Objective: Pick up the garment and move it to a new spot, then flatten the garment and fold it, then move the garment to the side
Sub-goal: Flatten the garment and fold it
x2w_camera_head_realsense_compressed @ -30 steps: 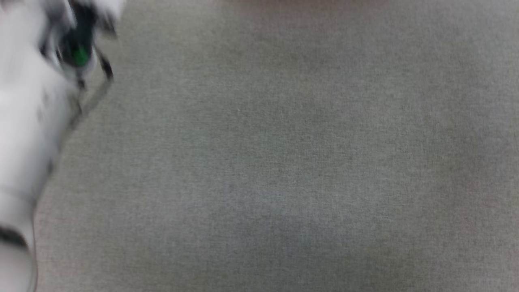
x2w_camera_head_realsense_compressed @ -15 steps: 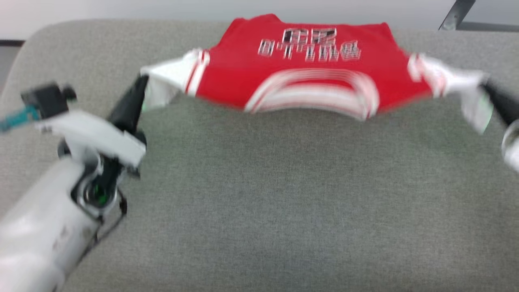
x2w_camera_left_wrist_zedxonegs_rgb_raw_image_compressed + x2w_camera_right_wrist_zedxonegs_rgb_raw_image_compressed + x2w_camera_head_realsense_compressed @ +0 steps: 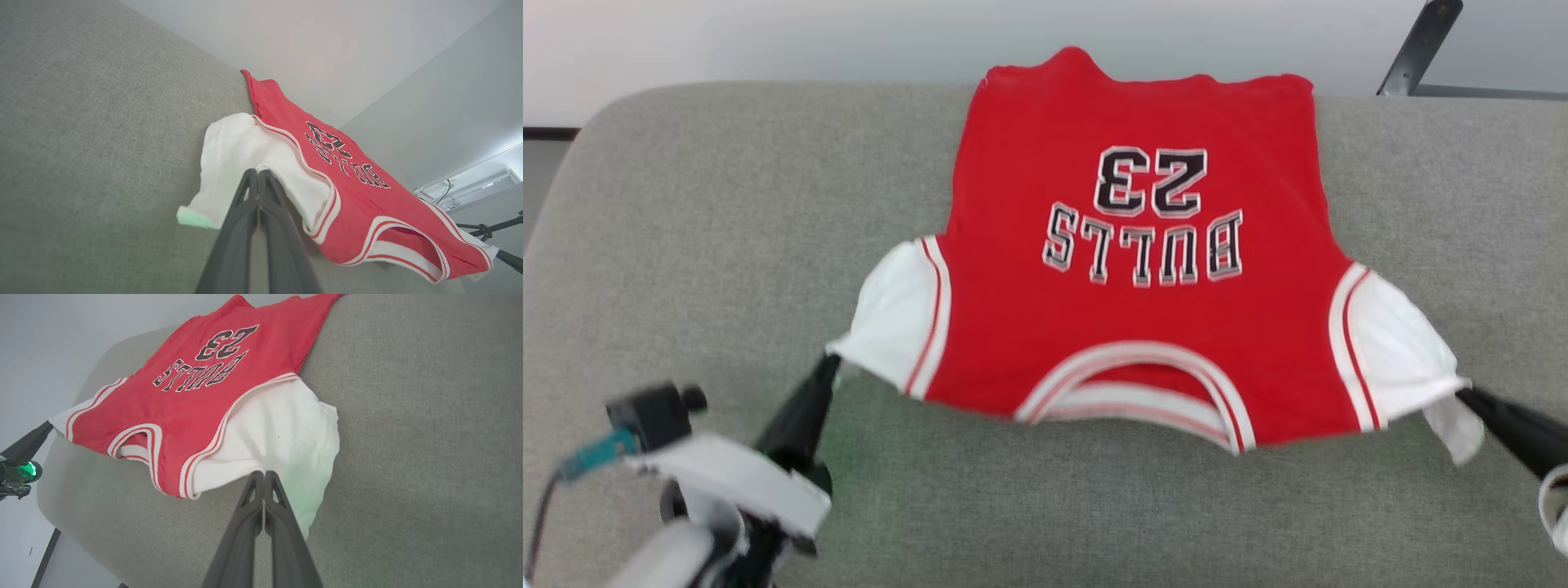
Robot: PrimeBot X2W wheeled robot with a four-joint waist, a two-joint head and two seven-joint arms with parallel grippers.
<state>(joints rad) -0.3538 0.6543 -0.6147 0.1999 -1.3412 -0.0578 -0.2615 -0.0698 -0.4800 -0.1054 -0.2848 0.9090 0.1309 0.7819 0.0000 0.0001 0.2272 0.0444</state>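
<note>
The garment (image 3: 1143, 310) is a red jersey with white sleeves, striped trim and dark "BULLS 23" lettering. It is held partly above a grey fabric surface (image 3: 686, 204), hem down at the far edge, neckline raised towards me. My left gripper (image 3: 832, 363) is shut on the tip of the left white sleeve (image 3: 229, 163), fingers pressed together (image 3: 258, 173). My right gripper (image 3: 1462, 394) is shut on the right white sleeve (image 3: 282, 428), pinching its edge (image 3: 264, 473). The sleeves are drawn outward between the two grippers. In the right wrist view the left gripper (image 3: 45, 428) shows at the garment's (image 3: 192, 400) far side.
The grey surface ends in a rounded far edge against a pale wall (image 3: 768, 41). A dark stand leg (image 3: 1417, 41) rises behind the back right corner. Bare grey fabric lies on both sides of the garment and in front of it.
The head camera has moved, so the whole picture shifted from bare grey fabric to the garment. Both grippers hold the sleeves as they did half a second ago.
</note>
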